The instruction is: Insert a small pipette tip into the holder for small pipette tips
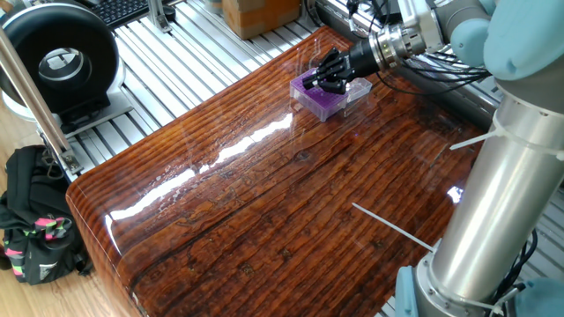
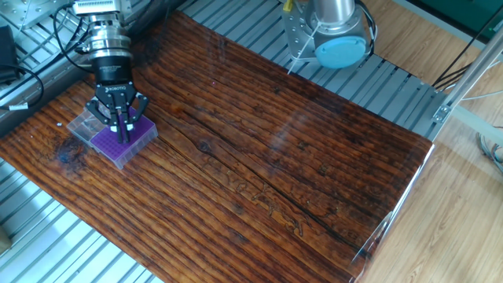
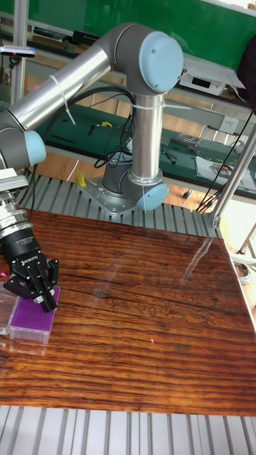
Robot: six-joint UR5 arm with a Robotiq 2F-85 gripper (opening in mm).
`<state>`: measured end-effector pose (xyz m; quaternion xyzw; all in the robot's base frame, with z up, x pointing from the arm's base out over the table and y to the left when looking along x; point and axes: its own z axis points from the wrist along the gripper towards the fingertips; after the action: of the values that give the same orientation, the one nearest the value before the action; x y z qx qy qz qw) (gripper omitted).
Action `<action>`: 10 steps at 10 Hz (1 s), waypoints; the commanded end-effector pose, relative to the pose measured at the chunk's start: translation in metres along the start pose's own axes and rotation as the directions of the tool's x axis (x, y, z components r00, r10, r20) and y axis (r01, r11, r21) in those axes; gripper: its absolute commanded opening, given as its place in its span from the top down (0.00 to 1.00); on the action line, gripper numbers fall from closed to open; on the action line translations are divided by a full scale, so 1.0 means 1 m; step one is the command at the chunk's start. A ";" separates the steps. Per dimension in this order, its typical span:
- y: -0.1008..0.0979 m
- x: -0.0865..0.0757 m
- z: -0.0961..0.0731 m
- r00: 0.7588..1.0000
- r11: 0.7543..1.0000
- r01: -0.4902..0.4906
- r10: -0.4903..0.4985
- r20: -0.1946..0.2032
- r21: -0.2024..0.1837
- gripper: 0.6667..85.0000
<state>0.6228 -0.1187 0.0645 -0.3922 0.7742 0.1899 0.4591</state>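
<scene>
The small rectangular purple rack with its grid of tiny holes (image 2: 119, 141), seated in a clear plastic box, is taken as the landmark; it is found near one corner of the glossy dark wooden surface (image 2: 259, 149), just inside the edge that meets the ribbed metal frame. The black two-fingered hand (image 2: 118, 126) is seen directly over this rack, pointed well aslant at its holed top in the other fixed view and in the tall fixed view (image 3: 39, 288); in one fixed view it is seen reaching in from the robot's side, above the rack (image 1: 324, 99) and overlapping it.

The fingers are close together but slightly parted; the small pipette tip itself cannot be made out in any view, so whether it is held cannot be told, though the hand is no longer clenched.

The relation on which the coming move is judged to turn is vertical: the rack lies straight below the fingertips, but a tip, if held, would be carried with its long axis well aslant, out of line with the holes; the gap between fingertips and rack top looks slight, though contact cannot be confirmed. Only fine alignment over one hole and a short descent seem to be called for; a small sideways error would likely land the tip on the purple plate between holes.
</scene>
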 end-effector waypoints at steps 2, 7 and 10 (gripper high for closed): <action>-0.003 -0.002 -0.005 1.000 1.000 0.013 -0.013 0.003 -0.002 0.69; -0.007 -0.017 -0.009 0.999 0.999 0.000 0.002 -0.053 0.036 0.69; -0.006 -0.040 -0.004 0.993 0.995 -0.050 0.059 -0.105 0.085 0.72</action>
<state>0.6275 -0.1138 0.0836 -0.3862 0.7972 0.1638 0.4342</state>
